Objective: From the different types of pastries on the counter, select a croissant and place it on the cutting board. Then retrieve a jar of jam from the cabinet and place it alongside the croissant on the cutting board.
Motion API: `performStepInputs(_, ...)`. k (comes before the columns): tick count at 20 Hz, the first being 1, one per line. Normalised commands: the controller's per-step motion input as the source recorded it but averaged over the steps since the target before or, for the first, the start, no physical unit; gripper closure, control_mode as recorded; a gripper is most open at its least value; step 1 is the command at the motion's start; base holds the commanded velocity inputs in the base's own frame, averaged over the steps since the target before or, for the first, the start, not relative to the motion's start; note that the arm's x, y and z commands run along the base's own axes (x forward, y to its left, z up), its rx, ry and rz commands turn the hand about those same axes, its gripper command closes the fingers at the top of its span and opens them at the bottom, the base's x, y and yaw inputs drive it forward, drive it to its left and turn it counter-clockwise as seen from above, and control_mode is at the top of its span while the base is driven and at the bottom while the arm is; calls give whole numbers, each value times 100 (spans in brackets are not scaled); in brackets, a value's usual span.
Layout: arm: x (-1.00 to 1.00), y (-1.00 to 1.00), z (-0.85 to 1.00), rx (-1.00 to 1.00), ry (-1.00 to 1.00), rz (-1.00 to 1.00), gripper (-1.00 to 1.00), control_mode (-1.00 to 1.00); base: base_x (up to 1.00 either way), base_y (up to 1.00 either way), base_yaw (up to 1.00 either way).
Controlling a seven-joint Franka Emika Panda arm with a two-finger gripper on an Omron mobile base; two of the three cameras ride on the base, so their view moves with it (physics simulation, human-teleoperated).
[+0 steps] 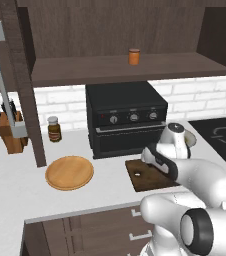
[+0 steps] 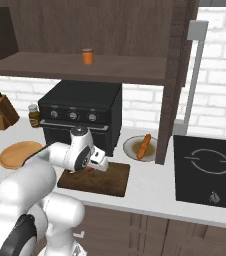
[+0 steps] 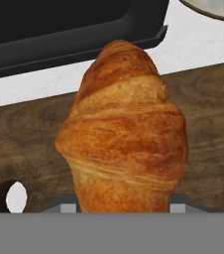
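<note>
The croissant [image 3: 124,144], plump and golden-brown, sits between my fingertips [image 3: 67,206], close over the dark wooden cutting board [image 3: 208,124]. My gripper [image 2: 88,170] is shut on it, low above the board [image 2: 110,181] in front of the black oven [image 2: 80,112]. From the left base view my arm covers much of the board [image 1: 144,181]. The orange jar of jam [image 1: 134,56] stands on the open cabinet shelf [image 1: 85,67], above the oven. The thin loaf [image 2: 144,146] lies in a round dish [image 2: 131,148] on the counter [image 2: 150,185].
A round light wooden plate [image 1: 69,172] lies left of the board. A dark jar with a reddish label [image 1: 54,129] and a knife block [image 1: 9,131] stand at the back left. A black cooktop [image 2: 210,170] is to the right, past a dark wooden post [image 2: 171,100].
</note>
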Motion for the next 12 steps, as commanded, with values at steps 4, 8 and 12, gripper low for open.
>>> performStepInputs(4,-11,0,-82,0,-8,0,100,-100,0,0,0)
performStepInputs(8,-31,0,-85,0,-1,0,100,-100,0,0,0)
performStepInputs(12,-9,0,-29,0,-1,0,100,-100,0,0,0)
